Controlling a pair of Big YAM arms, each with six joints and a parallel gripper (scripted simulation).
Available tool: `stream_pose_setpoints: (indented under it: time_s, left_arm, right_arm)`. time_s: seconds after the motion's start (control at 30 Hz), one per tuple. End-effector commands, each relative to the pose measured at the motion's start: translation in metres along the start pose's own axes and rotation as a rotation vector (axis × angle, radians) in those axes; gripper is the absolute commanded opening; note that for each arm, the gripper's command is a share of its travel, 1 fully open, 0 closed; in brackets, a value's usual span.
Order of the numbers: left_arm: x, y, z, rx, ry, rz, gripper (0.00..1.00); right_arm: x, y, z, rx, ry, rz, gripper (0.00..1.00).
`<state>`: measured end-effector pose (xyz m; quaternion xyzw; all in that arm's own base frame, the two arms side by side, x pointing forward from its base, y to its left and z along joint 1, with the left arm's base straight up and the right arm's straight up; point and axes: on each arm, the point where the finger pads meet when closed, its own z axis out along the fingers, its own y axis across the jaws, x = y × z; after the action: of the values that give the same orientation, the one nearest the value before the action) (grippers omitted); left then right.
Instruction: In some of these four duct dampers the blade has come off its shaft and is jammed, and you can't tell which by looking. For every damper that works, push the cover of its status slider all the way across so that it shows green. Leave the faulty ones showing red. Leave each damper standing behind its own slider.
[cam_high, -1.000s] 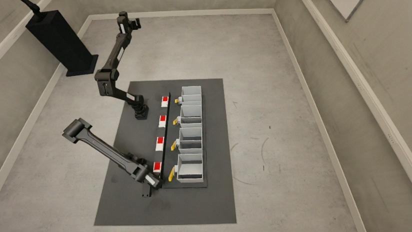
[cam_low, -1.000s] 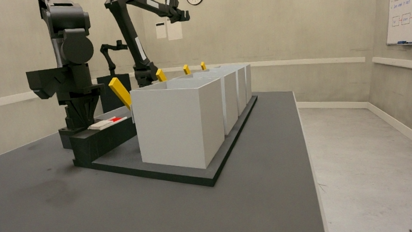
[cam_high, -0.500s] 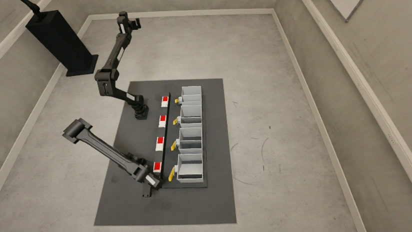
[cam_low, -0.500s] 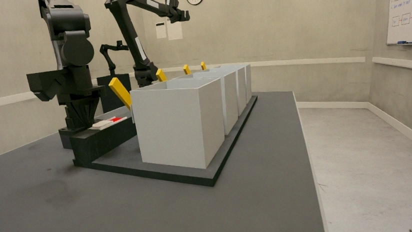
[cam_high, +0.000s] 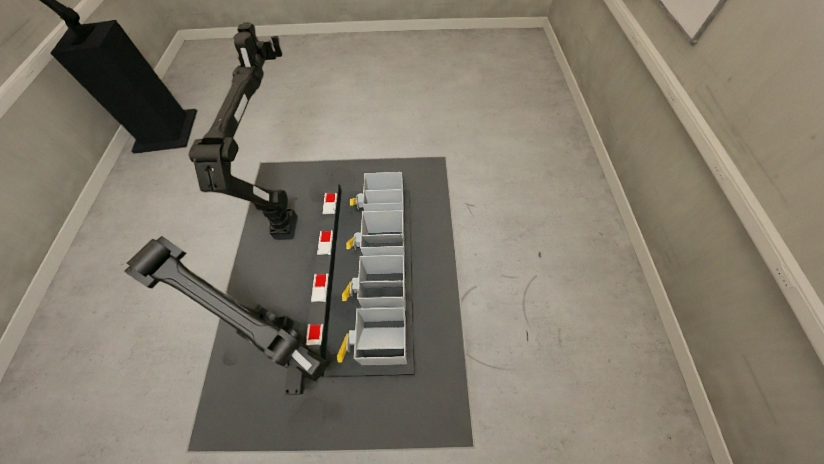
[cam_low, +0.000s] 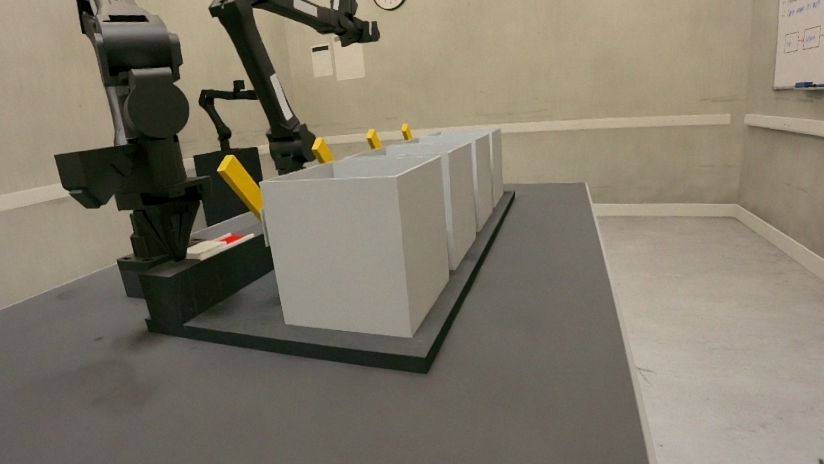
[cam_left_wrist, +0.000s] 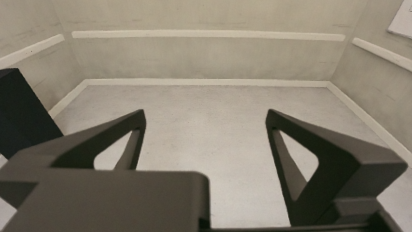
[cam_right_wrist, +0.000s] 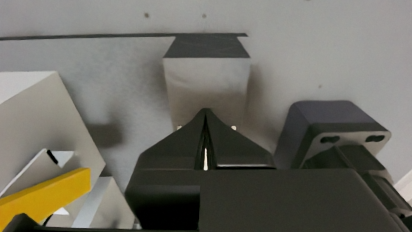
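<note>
Four light-grey open-topped dampers stand in a row: the nearest damper (cam_high: 380, 361) (cam_low: 340, 247), then others (cam_high: 381, 303) (cam_high: 381, 251) (cam_high: 382, 206). Each has a yellow handle, the nearest handle (cam_high: 342, 349) (cam_low: 241, 187) (cam_right_wrist: 55, 192) leaning. All four status sliders show red: nearest slider (cam_high: 314, 333) (cam_low: 232, 238), then further sliders (cam_high: 320, 280) (cam_high: 325, 236) (cam_high: 329, 197). My right gripper (cam_low: 179, 258) (cam_right_wrist: 205, 115) is shut and empty, pointing down at the near end of the nearest slider's white cover; contact is unclear. My left gripper (cam_high: 277, 46) (cam_low: 375, 31) (cam_left_wrist: 205, 115) is open and empty, raised far behind the row.
The black slider rail (cam_high: 331, 270) (cam_low: 207, 286) runs along the handle side of the dampers, on the same dark base (cam_high: 369, 370) (cam_low: 345, 351). Both arm bases stand beyond the rail. A black pedestal (cam_high: 121, 86) (cam_left_wrist: 25, 115) stands at the back left.
</note>
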<state>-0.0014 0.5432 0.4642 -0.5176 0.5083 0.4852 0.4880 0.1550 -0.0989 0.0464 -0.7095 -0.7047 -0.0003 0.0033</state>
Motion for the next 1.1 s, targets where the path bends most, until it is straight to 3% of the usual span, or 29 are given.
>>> stream_pose_setpoints:
  time_s: [0.0,1.07]
  left_arm:
    - [-0.0364,0.0032,-0.0002,-0.003,-0.053,0.012,1.00]
    - [-0.0364,0.0032,-0.0002,-0.003,-0.053,0.012,1.00]
  right_arm:
    - [-0.0105,0.0157,-0.0130,-0.037,-0.028,0.003,0.00]
    - [-0.0057,0.0128,-0.0109,-0.032,-0.024,0.003,0.00]
